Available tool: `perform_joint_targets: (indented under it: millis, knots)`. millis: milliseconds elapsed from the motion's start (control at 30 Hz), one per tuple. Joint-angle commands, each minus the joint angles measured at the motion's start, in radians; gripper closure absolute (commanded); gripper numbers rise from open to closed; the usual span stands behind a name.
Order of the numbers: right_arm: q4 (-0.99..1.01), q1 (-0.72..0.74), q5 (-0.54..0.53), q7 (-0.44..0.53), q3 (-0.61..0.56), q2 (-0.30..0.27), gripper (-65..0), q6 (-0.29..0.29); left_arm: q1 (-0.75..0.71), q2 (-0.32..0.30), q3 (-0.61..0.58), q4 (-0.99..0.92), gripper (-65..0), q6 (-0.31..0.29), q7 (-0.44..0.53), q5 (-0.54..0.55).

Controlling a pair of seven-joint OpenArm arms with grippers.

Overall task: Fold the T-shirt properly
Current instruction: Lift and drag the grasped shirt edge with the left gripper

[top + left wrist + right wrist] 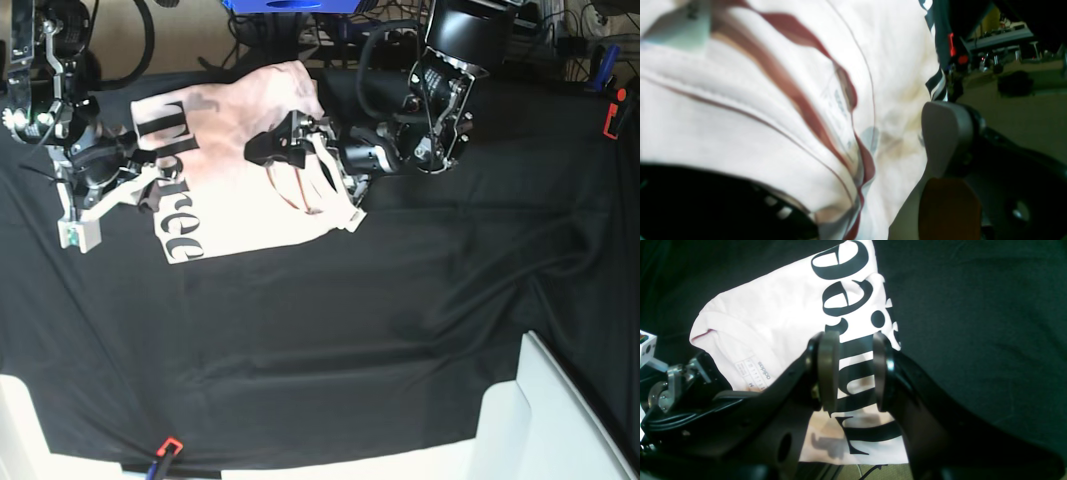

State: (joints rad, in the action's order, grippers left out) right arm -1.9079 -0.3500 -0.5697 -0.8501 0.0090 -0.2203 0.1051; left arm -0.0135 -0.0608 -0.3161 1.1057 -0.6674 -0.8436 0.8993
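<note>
The pale pink T-shirt [240,190] lies partly folded at the back left of the black cloth, its black "Three" print [170,190] along the left side. My left gripper [272,148] hovers over the shirt's middle. Its jaws are wide open in the left wrist view [811,80], one grey finger [947,133] to the right of the dark red neckline seam [826,133]. At the shirt's left edge my right gripper [135,168] stands narrowly open. Between its pads [828,370] only the printed cloth [853,373] below shows, apart from them. The size label [756,373] faces up.
The black table cloth [400,320] spreads to the right and front. A white bin [560,420] stands at the front right corner. Clamps pin the cloth at the front edge [165,447] and the far right [612,118]. Cables and gear crowd the back edge.
</note>
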Motion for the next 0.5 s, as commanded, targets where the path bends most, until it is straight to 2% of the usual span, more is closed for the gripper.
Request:
perform_joint_targets:
  millis: [0, 167, 233, 333, 433, 467]
  knots:
    - [-0.015, 0.006, -0.005, 0.019, 0.006, -0.008, -16.7, -0.003, 0.013, 0.003, -0.001, 0.011, -65.0, -0.005, 0.005, 0.01]
    - [-0.015, 0.006, -0.005, 0.019, 0.006, -0.006, -16.7, -0.003, 0.013, 0.003, -0.001, 0.007, -65.0, -0.005, 0.005, 0.008]
    - [-0.015, 0.006, -0.005, 0.019, 0.006, -0.006, -16.7, -0.003, 0.013, 0.005, 0.001, -0.014, -63.2, 0.021, 0.005, -0.012]
    - [-0.015, 0.006, -0.005, 0.019, 0.006, -0.006, -16.7, -0.003, 0.014, 0.013, 0.002, -0.039, -46.5, 0.076, 0.007, -0.075]
    - [-0.015, 0.006, -0.005, 0.019, 0.006, -0.006, -16.7, -0.003, 0.014, 0.019, 0.001, -0.042, -30.6, 0.079, 0.007, -0.102]
    - [-0.015, 0.006, -0.005, 0.019, 0.006, -0.006, -16.7, -0.003, 0.014, 0.019, 0.001, -0.043, -23.2, 0.081, 0.007, -0.102]
